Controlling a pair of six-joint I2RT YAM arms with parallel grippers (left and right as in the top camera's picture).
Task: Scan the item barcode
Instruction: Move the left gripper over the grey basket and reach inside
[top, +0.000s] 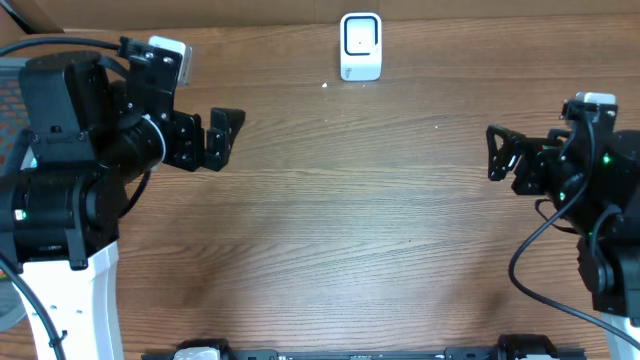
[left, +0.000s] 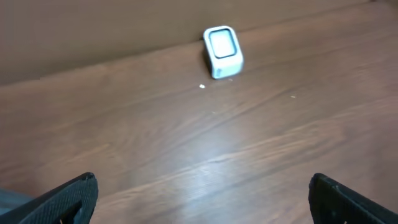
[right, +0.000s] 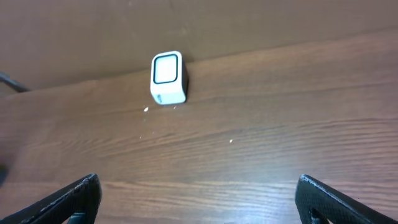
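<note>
Both pincers are ready: the left gripper and the right gripper have their jaws spread wide with nothing between them. Each wrist view shows only bare wood between my fingertips. Both arms are already moving, and open jaws can take whatever is offered and neither side is committed.

Largest is the table, brown wood grain running from left to right. My left arm sits at its left edge and my right arm at its right edge. They are well apart, with the pincers turned inward toward each other. That leaves the middle as working ground, unblocked from above.

The scanner is a small white box with a dark-framed window. It stands at the far edge, about midway between my arms, just in front of the brown backing. Its window looks upward, tilted toward the near side as far as I can tell. I judge a barcode is meant to be shown above or in front of it, and from that central spot either arm could reach.

I cannot find the item to be scanned in any view, so no scan has started.

Smallest is a white speck on the wood, just near-left of the scanner; I cannot tell what it is.
</note>
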